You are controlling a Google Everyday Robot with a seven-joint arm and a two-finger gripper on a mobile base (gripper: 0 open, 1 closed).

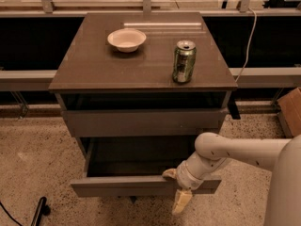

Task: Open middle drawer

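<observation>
- Speckled pale stone floor (28, 173) fills the lower frame, with a dark grey-brown cabinet (117, 67) standing at centre.
- On the cabinet's top, a shallow white bowl (126, 39) sits toward the upper left and an upright green drinks can (184, 61) to its right, well apart.
- Just beneath the top, the taller-fronted grey-brown drawer (141, 122) stands slightly ajar.
- Below it, the flat, handleless middle drawer (122, 186), a long slim panel on a shallow dark box, is pulled well out toward the bottom of the frame.
- From the lower right, the white robot arm (244, 152) reaches to the panel's right part.
- Its tan two-finger gripper (173, 191) straddles the panel's top edge — one finger (167, 173) inside the box, the other hanging down the front, clamped on the panel.
- A brown cardboard box (291, 109) shows at the right edge.
</observation>
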